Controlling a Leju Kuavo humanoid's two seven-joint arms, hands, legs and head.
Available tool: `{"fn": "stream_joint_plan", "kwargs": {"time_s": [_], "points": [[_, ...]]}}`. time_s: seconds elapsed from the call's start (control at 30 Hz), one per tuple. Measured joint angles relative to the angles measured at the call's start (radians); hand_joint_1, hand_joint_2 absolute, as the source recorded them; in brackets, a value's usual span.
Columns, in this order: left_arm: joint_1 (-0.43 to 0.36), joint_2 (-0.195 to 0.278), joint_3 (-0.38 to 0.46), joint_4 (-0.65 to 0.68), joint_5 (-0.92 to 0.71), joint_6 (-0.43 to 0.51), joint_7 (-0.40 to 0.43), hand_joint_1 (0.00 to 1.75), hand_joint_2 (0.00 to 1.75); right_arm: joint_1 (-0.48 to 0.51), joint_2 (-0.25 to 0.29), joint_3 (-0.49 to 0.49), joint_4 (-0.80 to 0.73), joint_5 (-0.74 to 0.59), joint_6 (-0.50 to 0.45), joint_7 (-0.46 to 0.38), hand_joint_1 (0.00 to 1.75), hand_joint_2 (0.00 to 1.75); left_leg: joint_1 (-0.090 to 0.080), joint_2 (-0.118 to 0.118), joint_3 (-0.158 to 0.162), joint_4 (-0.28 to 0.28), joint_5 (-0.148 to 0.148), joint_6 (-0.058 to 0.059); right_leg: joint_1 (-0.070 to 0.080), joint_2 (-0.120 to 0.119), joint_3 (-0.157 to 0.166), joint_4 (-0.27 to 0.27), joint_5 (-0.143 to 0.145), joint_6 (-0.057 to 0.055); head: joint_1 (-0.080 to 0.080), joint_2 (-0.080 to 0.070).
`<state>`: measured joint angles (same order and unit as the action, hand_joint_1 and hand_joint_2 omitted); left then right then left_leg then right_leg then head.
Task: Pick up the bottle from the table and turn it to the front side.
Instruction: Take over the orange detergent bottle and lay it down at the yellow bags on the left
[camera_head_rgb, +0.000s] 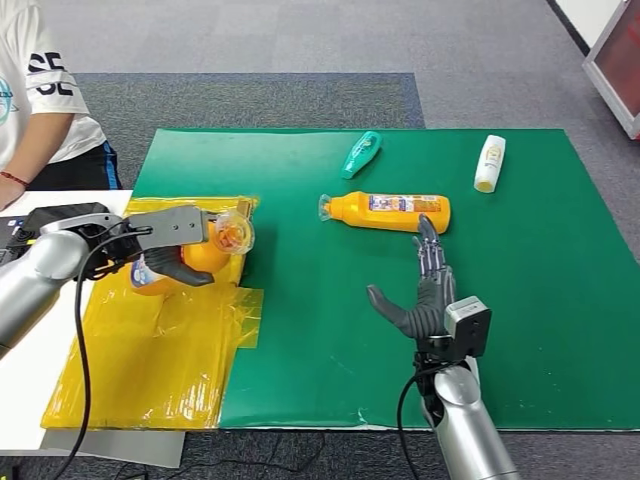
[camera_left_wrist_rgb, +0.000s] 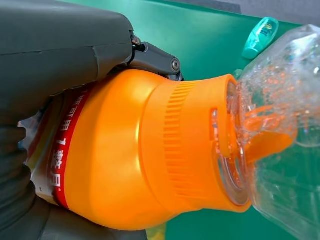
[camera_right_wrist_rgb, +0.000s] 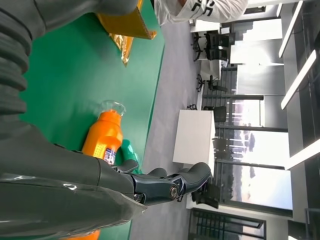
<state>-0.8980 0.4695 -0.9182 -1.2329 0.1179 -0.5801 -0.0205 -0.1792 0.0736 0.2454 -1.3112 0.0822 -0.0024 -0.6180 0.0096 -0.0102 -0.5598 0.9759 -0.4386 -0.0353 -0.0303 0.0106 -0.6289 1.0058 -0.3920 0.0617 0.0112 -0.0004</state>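
Note:
My left hand (camera_head_rgb: 162, 245) grips an orange bottle (camera_head_rgb: 198, 252) with a clear cap over the yellow plastic sheet (camera_head_rgb: 143, 350); up close the orange bottle (camera_left_wrist_rgb: 151, 155) lies between thumb and fingers, its clear cap (camera_left_wrist_rgb: 283, 125) pointing away from the wrist. A second orange bottle (camera_head_rgb: 389, 211) lies on its side on the green mat (camera_head_rgb: 317, 330), its clear cap to the left. My right hand (camera_head_rgb: 424, 295) hovers just in front of that bottle with fingers spread and holds nothing; the right wrist view has the same bottle (camera_right_wrist_rgb: 103, 137) beyond my fingers (camera_right_wrist_rgb: 166, 182).
A teal bottle (camera_head_rgb: 361, 154) and a white bottle (camera_head_rgb: 490, 163) lie at the back of the mat. A person in a white shirt (camera_head_rgb: 38, 90) sits at the far left. A white table (camera_head_rgb: 19, 380) lies under the yellow sheet's left side.

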Motion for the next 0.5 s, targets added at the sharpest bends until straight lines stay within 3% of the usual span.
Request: {"fn": "stream_joint_plan", "kwargs": {"time_s": [0.2,0.5], "points": [[0.075,-0.015,0.016,0.001,-0.001,0.069,-0.018,1.75,1.75,-0.007,0.000,0.023,0.000,0.004,-0.010,0.002,0.00,1.75,0.000,0.000,0.000,0.000,0.000,0.000,0.000,0.000,0.000,0.000,0.000,0.000,0.000,0.000],[0.144,-0.047,0.050,0.013,-0.028,0.081,-0.026,1.75,1.75,-0.011,0.000,0.045,0.000,0.010,-0.017,0.004,0.00,1.75,0.000,0.000,0.000,0.000,0.000,0.000,0.000,0.000,0.000,0.000,0.000,0.000,0.000,0.000]]}}
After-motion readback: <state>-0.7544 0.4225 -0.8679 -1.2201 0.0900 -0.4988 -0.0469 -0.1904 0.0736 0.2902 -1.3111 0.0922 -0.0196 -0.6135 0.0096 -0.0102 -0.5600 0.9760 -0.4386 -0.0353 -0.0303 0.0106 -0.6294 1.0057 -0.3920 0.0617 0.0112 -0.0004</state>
